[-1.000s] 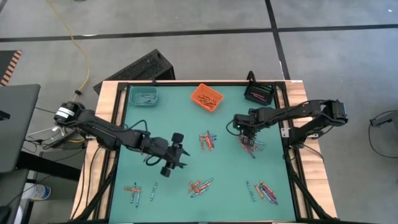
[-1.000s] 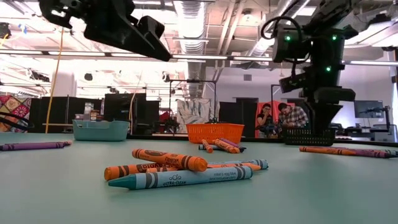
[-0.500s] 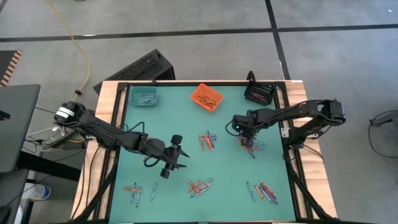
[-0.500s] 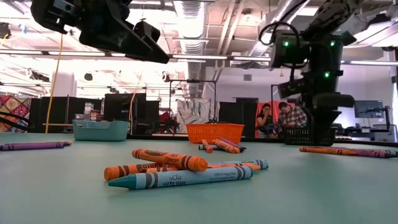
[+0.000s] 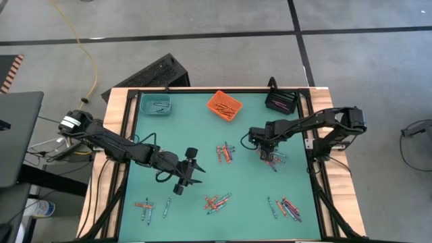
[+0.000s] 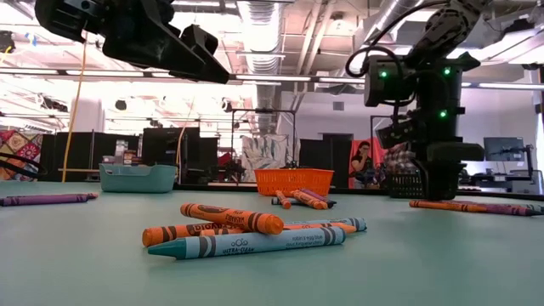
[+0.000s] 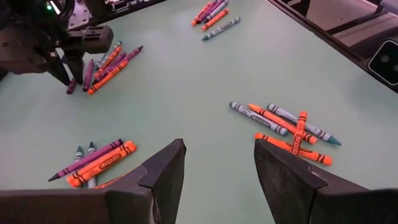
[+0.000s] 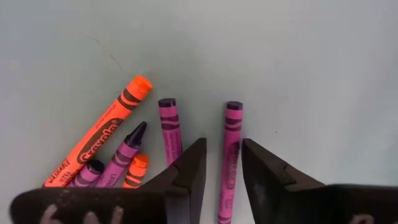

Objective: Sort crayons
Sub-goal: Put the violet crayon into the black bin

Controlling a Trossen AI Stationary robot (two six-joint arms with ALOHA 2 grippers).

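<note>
Right of centre in the high view, the right hand (image 5: 267, 154) reaches down with a pink crayon (image 8: 230, 158) between its part-spread fingers, not clamped. Lower centre, the left hand (image 5: 197, 173) hovers spread above the table (image 5: 250, 196), near scattered crayons (image 5: 217, 201).

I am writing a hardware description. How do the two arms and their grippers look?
Both arms are dark and jointed, with black cables. The left gripper has two flat, dark wedge fingers, as has the right gripper. The right arm's wrist carries small green lights.

Green table (image 5: 175, 135), scattered crayons (image 5: 225, 153), teal bin (image 5: 156, 104), orange bin (image 5: 224, 104), black bin (image 5: 281, 101)
</note>
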